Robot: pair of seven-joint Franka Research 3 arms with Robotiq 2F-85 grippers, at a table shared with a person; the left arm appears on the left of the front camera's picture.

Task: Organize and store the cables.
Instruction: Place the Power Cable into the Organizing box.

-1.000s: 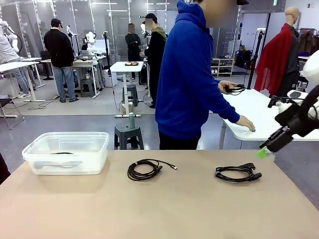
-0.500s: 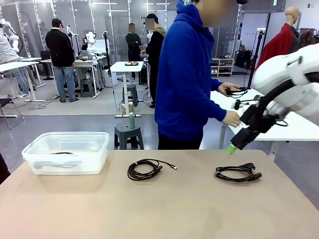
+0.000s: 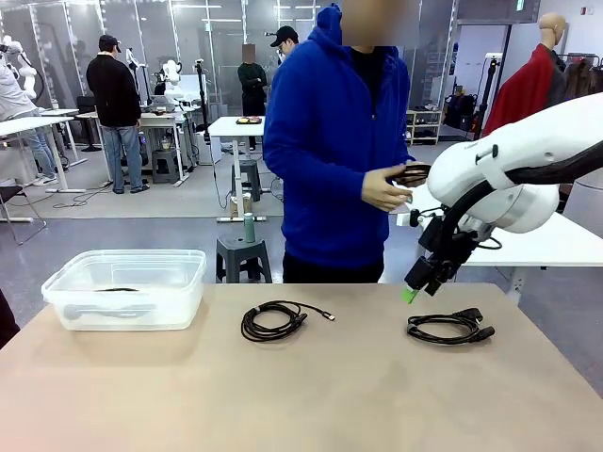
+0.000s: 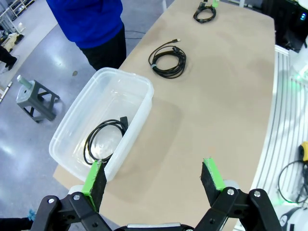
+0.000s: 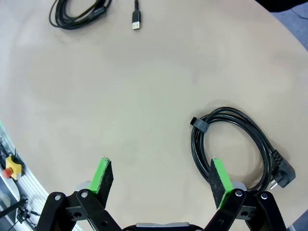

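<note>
Two coiled cables (image 3: pixel 273 321) on table (image 3: pixel 358 395) | one in bin (image 3: pixel 122 306) | left gripper (image 4: pixel 152 166), right gripper (image 5: pixel 160 163): wide apart, empty

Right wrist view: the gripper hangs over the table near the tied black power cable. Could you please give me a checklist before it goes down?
1. Right gripper jaws open: ok.
2. Tied black power cable coil centred between the fingers: not ok, it lies under one finger.
3. Table around that coil free of other things: ok.
4. Person's hand away from the coil: ok, held up near the body.
5. Clear plastic box has room: ok, one thin black cable coil inside.
</note>
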